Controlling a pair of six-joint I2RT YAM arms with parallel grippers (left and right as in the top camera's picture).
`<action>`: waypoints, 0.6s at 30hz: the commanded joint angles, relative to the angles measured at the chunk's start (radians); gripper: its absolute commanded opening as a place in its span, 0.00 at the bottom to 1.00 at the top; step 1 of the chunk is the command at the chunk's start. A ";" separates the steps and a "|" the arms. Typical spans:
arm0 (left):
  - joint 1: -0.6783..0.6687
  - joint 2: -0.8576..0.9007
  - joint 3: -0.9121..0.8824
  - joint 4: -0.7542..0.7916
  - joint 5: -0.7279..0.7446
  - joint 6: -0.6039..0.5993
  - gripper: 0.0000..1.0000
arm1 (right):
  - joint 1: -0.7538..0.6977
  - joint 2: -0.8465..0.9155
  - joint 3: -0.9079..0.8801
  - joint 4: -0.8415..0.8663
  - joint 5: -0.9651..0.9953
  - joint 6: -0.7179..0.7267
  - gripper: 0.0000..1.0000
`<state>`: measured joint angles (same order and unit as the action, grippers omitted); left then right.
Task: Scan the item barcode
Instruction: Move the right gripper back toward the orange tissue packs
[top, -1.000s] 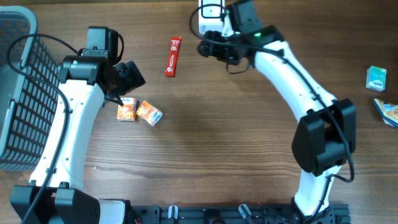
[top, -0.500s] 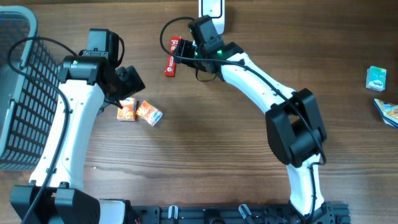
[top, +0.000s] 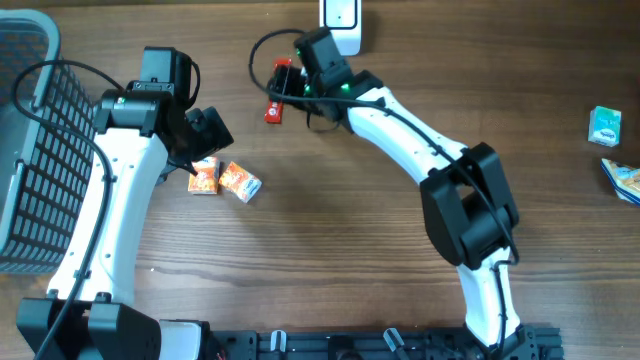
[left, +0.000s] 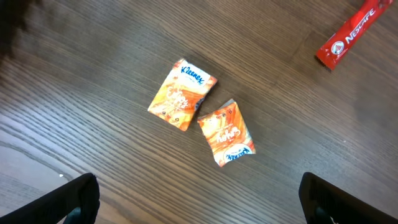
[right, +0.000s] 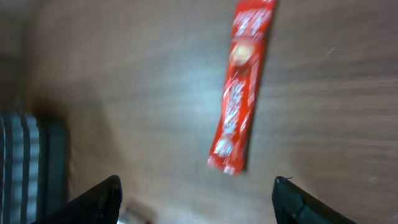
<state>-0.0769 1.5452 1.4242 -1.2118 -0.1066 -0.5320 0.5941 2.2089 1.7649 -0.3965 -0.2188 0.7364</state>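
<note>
The dark wooden counter (top: 330, 250) carries everything. A grey wire basket (top: 30, 150) sits at its left edge.

The left arm's fingers (top: 205, 132) hang wide apart and empty over the left part of the counter. The right arm reaches across to the far edge. The right arm's fingers (top: 284, 82) are also spread wide, holding nothing, above the near end of the item.

A white scanner (top: 341, 14) stands at the middle of the far edge. Just to its left, flat on the wood, lies the red coffee stick (right: 242, 87). The wrist view shows it ahead of the fingertips, not between them.

Two orange tissue packs (left: 182, 94) (left: 227, 133) lie side by side below the left arm's fingers, corners nearly touching. A small green pack (top: 605, 127) and part of another packet (top: 625, 180) sit at the right edge.

The step in hand looks like the approach to pick up the stick, as it is the item nearest the scanner. Next the fingers need to come down straddling its narrow width and close across it. It is thin and flat, so the tips must reach the counter itself. Which face carries the barcode I cannot tell.
</note>
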 joint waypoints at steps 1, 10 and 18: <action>0.042 0.007 0.000 0.021 -0.038 -0.080 1.00 | 0.014 0.024 0.024 -0.050 -0.154 -0.138 0.79; 0.201 0.007 0.000 0.049 -0.040 -0.086 1.00 | 0.029 0.024 0.024 -0.274 -0.315 -0.429 0.80; 0.226 0.007 0.000 0.079 -0.041 -0.086 1.00 | 0.111 0.023 0.024 -0.410 -0.301 -0.885 0.90</action>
<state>0.1448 1.5455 1.4242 -1.1366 -0.1337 -0.6048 0.6613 2.2089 1.7699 -0.7898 -0.5064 0.0807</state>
